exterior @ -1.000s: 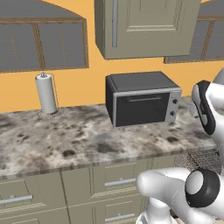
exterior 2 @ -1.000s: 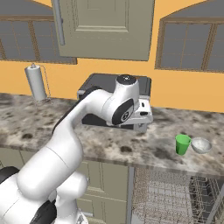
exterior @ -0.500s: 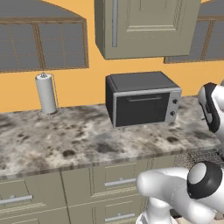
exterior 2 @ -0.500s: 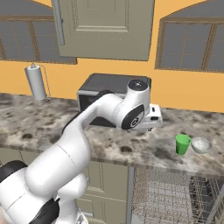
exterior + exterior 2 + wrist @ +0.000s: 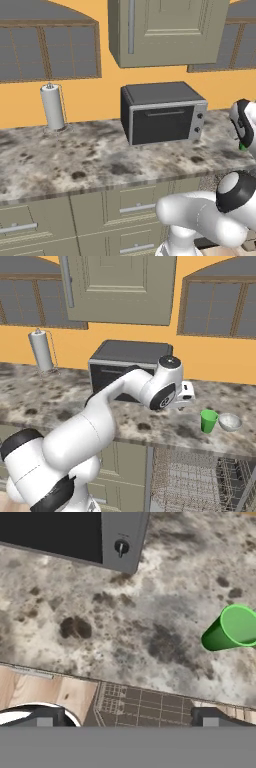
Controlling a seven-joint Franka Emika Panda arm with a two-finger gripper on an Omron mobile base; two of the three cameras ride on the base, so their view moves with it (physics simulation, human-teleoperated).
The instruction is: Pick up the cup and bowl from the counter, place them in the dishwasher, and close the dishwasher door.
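Two task items stand on the counter [image 5: 65, 401] right of the toaster oven [image 5: 127, 363] — a green cup [image 5: 208, 421], upright and empty, and a pale bowl [image 5: 229, 421] just beyond it. Bare stone separates oven and cup. Gripper [image 5: 125, 716] hovers there, fingers spread, holding nothing. Below — the dishwasher [image 5: 200, 481] rack.
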